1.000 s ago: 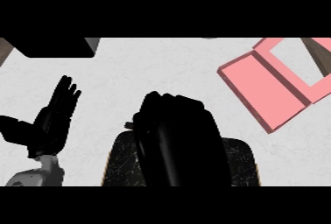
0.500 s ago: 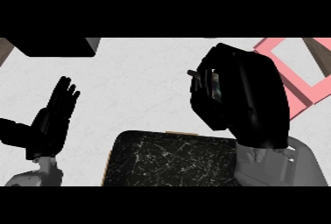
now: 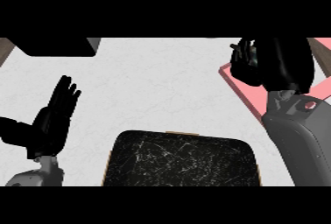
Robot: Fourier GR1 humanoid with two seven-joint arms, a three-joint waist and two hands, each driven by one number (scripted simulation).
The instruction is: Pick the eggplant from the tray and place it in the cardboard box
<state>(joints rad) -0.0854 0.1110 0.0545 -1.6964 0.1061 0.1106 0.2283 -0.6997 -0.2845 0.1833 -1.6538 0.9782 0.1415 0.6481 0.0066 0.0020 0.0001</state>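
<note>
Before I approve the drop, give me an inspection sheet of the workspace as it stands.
Surface: pale marbled counter.
Job's things: dark tray at the near edge, no eggplant seen on it; pink box at far right, mostly hidden; eggplant not seen anywhere.
Clutter: black object at the far left.
Hands: left hand open, resting at the left; right hand over the box.
Cables: nothing seen.
Surroundings: brown strip at the far corners.
</note>
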